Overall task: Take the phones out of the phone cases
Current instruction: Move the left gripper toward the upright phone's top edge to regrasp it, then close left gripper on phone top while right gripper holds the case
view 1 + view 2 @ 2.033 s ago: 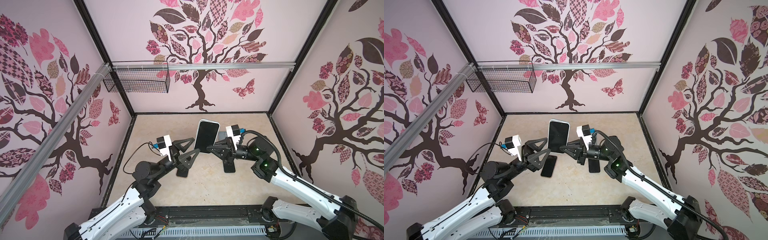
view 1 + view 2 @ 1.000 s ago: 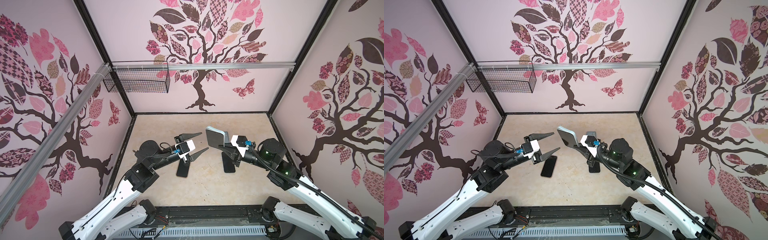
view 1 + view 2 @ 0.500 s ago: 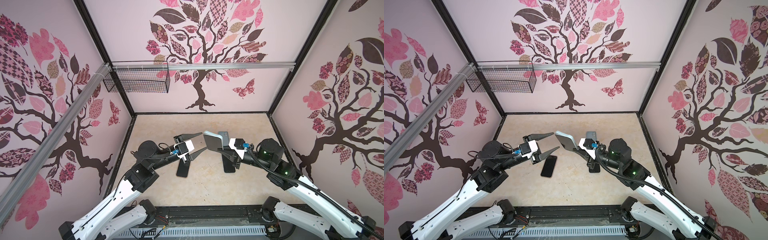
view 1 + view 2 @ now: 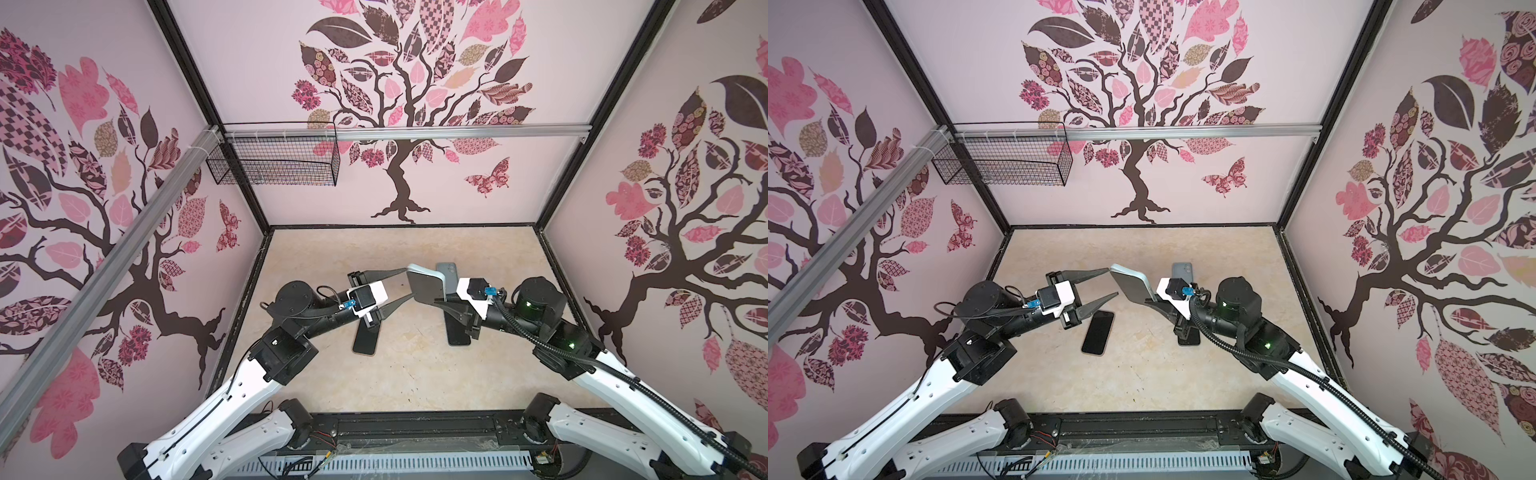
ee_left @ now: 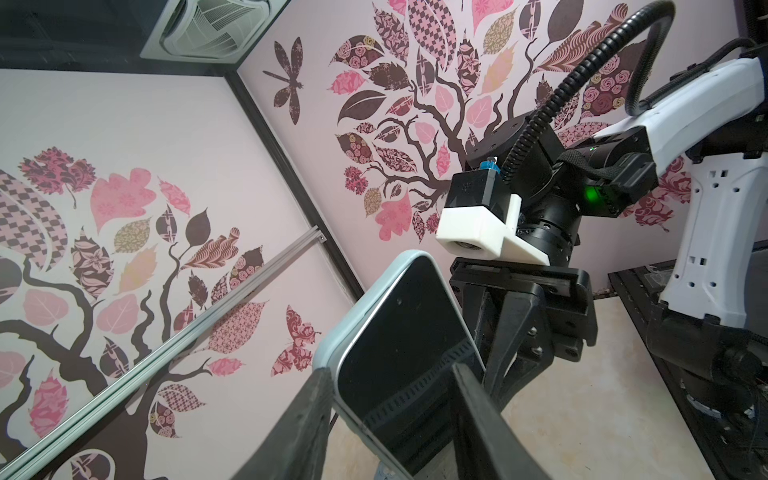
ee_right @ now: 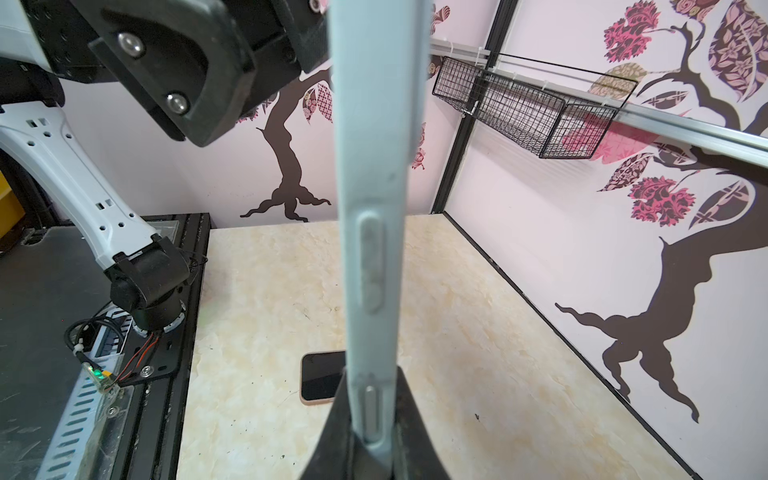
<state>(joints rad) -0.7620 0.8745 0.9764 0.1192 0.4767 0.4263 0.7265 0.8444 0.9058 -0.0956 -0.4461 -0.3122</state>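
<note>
A phone (image 5: 399, 332) with a dark screen sits in a pale blue phone case (image 6: 376, 166) and hangs in the air above the middle of the table, seen in both top views (image 4: 426, 284) (image 4: 1131, 286). My right gripper (image 6: 372, 374) is shut on one end of the cased phone, one finger on its face and one on its back. My left gripper (image 4: 408, 283) (image 5: 390, 372) is open, and its jaws straddle the phone's other end. One left finger (image 5: 320, 399) lies against the case's rim.
A black phone with a pinkish rim (image 4: 368, 336) (image 6: 320, 376) lies flat on the marbled table (image 4: 415, 374) below the left gripper. A dark phone (image 4: 457, 332) lies under the right wrist, and a grey one (image 4: 446, 270) lies behind it. A wire basket (image 4: 274, 166) hangs on the back-left rail.
The right gripper has turned the cased phone beside the left gripper. The left jaws have narrowed and now sit around the phone's free end.
</note>
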